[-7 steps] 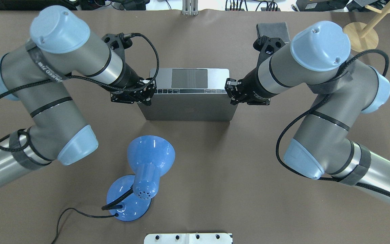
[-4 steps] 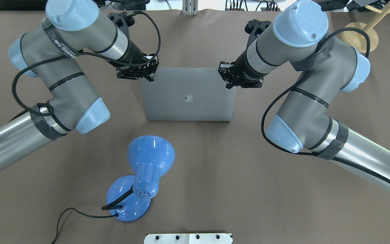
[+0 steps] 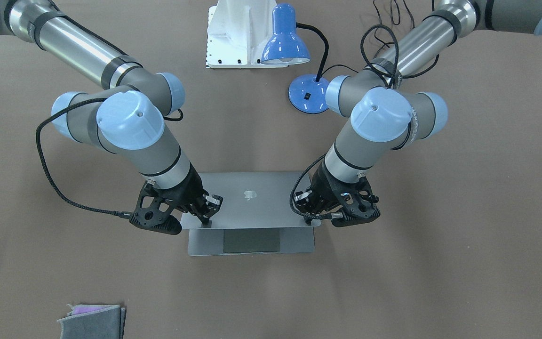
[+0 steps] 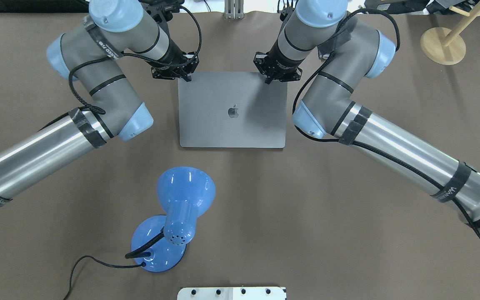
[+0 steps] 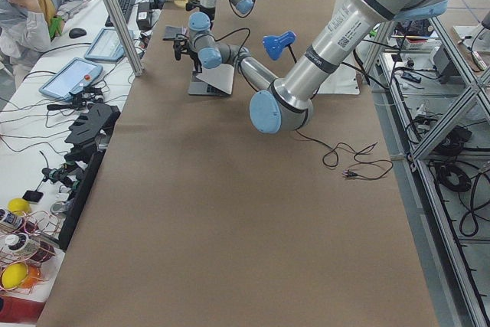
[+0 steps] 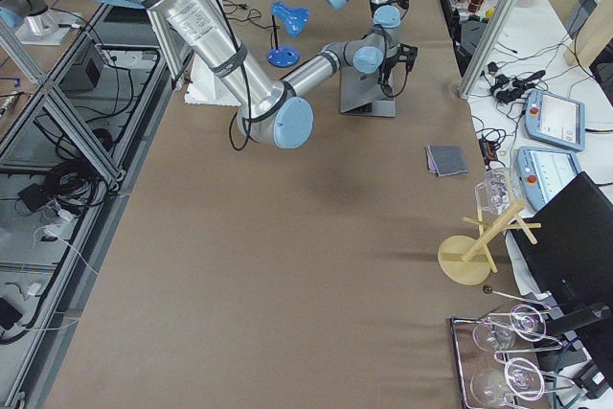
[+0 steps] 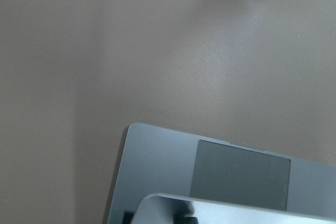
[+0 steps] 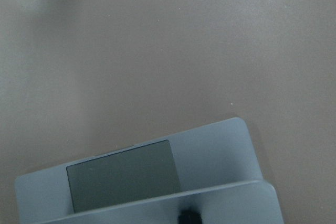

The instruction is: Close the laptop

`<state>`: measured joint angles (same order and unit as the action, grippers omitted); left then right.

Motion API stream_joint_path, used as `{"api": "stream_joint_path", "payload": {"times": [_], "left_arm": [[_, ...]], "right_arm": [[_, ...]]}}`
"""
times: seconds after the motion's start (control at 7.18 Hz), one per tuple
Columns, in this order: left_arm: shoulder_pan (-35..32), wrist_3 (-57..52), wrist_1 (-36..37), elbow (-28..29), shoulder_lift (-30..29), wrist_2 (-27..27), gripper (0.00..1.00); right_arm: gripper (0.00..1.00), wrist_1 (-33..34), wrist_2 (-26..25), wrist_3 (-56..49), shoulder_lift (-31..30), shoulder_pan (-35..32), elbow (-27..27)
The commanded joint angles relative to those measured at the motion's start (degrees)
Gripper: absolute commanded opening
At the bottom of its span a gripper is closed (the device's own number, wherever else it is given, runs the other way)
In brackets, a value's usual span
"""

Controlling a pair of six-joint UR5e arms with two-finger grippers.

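Note:
The space-grey laptop [image 4: 231, 110] lies mid-table with its lid tilted low over the base. In the front-facing view the lid [image 3: 250, 197] leaves only the trackpad [image 3: 251, 241] and palm rest uncovered. My left gripper [image 4: 186, 77] is shut and presses on the lid's far left corner. My right gripper [image 4: 270, 79] is shut and presses on the far right corner. They also show in the front-facing view, the left gripper [image 3: 306, 217] and the right gripper [image 3: 205, 219]. Both wrist views show the palm rest [image 7: 157, 166] [image 8: 210, 150] past the lid's edge.
A blue desk lamp [image 4: 181, 200] stands near the laptop's hinge side, its cable trailing left. A white plate [image 4: 231, 293] sits at the table's near edge. A grey felt pouch [image 3: 92, 320] lies far across the table. A wooden stand [image 4: 442, 46] is at the far right.
The lid has swung down from half open to a low tilt over the base. Both grippers moved forward, away from the robot, along with the lid's top edge.

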<state>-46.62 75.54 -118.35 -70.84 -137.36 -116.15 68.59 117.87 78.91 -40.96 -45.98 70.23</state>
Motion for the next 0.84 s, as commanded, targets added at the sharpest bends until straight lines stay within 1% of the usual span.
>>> {"api": "stream_joint_path", "payload": {"times": [0.0,0.14,0.28,0.42,0.56,0.7], "left_arm": [[0.4,-1.4,-1.1,4.6,-1.9,1.9,0.00],[0.7,-1.4,-1.2,6.7,-2.7,2.0,0.00],[1.0,-2.6,-1.5,8.1,-3.3,2.9,0.00],[1.4,-3.4,-2.5,9.6,-3.3,3.6,0.00],[1.6,-3.4,-4.0,11.3,-3.3,3.7,0.00],[2.6,-3.4,-4.4,11.9,-3.3,5.0,0.00]], "right_arm": [[0.00,-1.8,0.9,-0.5,3.0,0.0,-6.8],[0.00,-4.6,1.5,-0.5,3.1,0.0,-9.6],[0.00,-5.9,1.7,-0.5,3.5,0.0,-11.5],[0.00,-6.0,1.8,-0.6,4.0,0.2,-13.2],[0.00,-7.7,2.3,-0.6,4.2,0.2,-15.4],[0.00,-7.9,3.3,-0.6,4.6,0.4,-16.6]]}}
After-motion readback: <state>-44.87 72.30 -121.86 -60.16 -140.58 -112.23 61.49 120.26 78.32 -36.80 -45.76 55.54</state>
